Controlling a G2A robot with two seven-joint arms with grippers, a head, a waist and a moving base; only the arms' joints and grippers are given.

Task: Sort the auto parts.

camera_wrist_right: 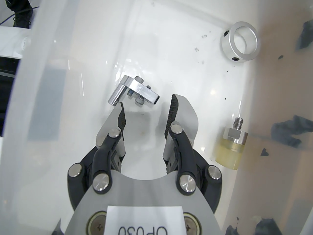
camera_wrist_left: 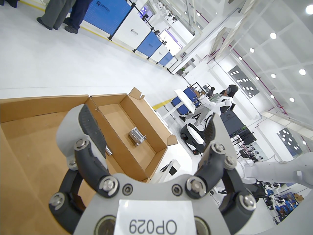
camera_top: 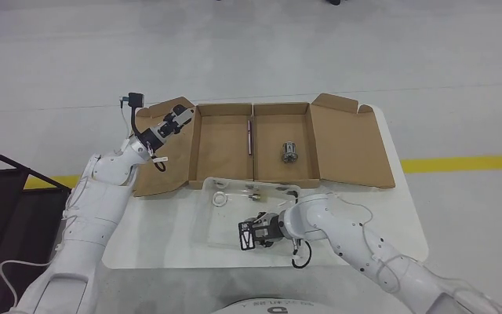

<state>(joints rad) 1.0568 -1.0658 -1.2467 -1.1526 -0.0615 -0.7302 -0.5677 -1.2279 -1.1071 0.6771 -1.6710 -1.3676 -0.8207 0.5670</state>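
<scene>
Tabletop (camera_top: 157, 228): right end effector (camera_wrist_right: 147, 100) open, empty, beside bracket (camera_wrist_right: 137, 91); left one (camera_wrist_left: 150, 113) open above box (camera_top: 223, 149).

Top camera looks down on the table (camera_top: 392, 228), whole cardboard box (camera_top: 223, 153) in frame. Left wrist camera, near the box, faces across it into the room. Right wrist camera peers close into the clear bin (camera_wrist_right: 80, 37). Top view shares both.

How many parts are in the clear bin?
3: ring collar in a bin corner, bracket before the right gripper, threaded stud by its wall. Gripper may hide more.
</scene>
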